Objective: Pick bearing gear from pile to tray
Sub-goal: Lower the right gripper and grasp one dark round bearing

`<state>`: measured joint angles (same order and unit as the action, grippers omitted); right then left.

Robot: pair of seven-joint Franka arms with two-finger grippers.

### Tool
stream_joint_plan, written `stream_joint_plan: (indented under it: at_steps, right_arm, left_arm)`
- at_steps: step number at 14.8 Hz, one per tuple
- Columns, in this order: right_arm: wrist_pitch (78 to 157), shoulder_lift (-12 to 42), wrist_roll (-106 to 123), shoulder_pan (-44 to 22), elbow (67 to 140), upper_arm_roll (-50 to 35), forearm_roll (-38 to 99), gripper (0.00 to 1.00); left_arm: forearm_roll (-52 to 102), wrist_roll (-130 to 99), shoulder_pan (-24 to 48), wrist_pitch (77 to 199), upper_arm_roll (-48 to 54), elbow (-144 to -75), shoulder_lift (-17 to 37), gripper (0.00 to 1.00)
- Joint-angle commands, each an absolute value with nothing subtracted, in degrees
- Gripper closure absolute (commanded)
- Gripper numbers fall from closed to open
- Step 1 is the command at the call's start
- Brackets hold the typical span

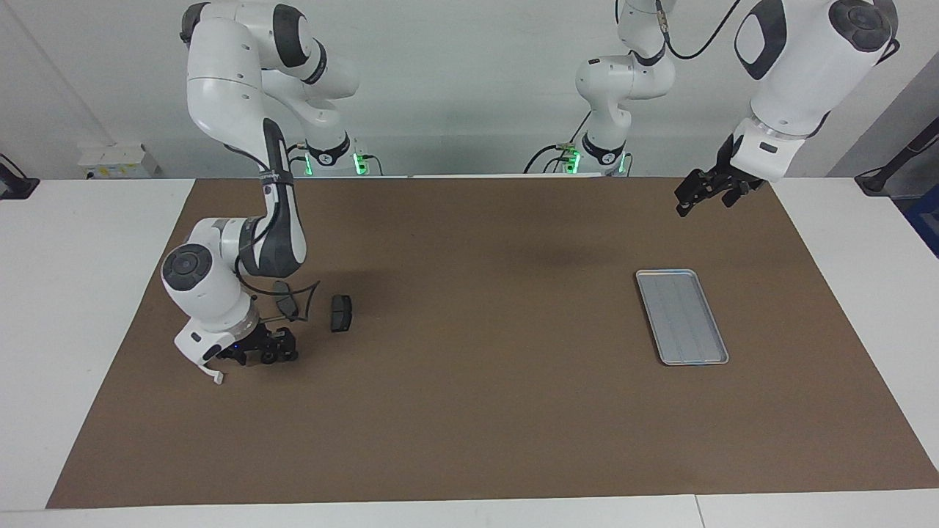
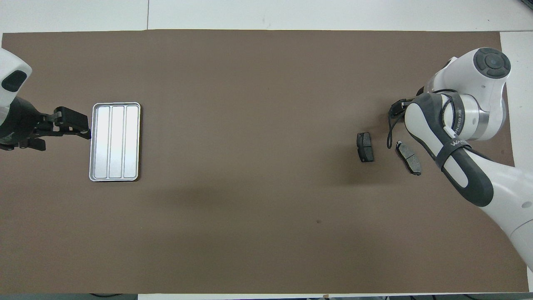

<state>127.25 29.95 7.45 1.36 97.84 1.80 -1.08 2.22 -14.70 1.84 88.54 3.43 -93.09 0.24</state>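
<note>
Two dark brake pads (image 1: 341,313) (image 2: 408,157) lie on the brown mat (image 1: 469,411) at the right arm's end of the table (image 1: 81,293), apart from each other; one is partly covered by the right arm in the facing view. Right gripper (image 1: 270,353) is low at the mat, just beside the pads and farther from the robots than they are; a small dark round piece seems to sit at its tips, but whether the fingers are gripping it or how wide they stand cannot be told. In the overhead view the arm's own body hides that gripper. No clear sight of the bearing gear itself. Tray (image 1: 682,316) (image 2: 115,141), flat silver-grey with ridges, lies at the left arm's end of the table, holding nothing. Left gripper (image 1: 697,196) (image 2: 73,125) hangs raised over the mat beside the tray, on the side toward the robots, fingers spread wide and holding nothing; that arm waits.
</note>
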Motion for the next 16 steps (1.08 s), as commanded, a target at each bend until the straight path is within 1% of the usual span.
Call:
stream_joint_plan:
  at_steps: [1, 4, 8, 14, 15, 16]
  right_arm:
    - [127.01, 28.92, 8.7, 1.93, 99.23, 1.32, -0.53, 0.12]
    - [126.56, 28.83, 8.53, 1.58, 98.79, 1.32, -0.53, 0.04]
    - [126.39, 28.13, 8.26, 1.14, 98.61, 1.32, -0.53, 0.02]
    - [126.47, 28.04, 8.53, 1.41, 98.79, 1.32, -0.53, 0.02]
    - [126.47, 28.04, 8.53, 1.41, 98.88, 1.32, -0.44, 0.06]
    - [126.47, 28.04, 8.53, 1.41, 98.88, 1.32, -0.53, 0.11]
  left_arm:
    - [2.72, -14.33, 1.58, 88.24, 3.6, -94.39, -1.23, 0.0]
    - [2.72, -14.33, 1.58, 88.24, 3.52, -94.39, -1.23, 0.0]
    - [2.72, -14.33, 1.58, 88.24, 3.6, -94.39, -1.23, 0.0]
    - [2.72, -14.33, 1.58, 88.16, 3.52, -94.39, -1.23, 0.0]
    - [2.72, -14.33, 1.58, 88.24, 3.52, -94.39, -1.23, 0.0]
    - [2.72, -14.33, 1.58, 88.24, 3.6, -94.39, -1.23, 0.0]
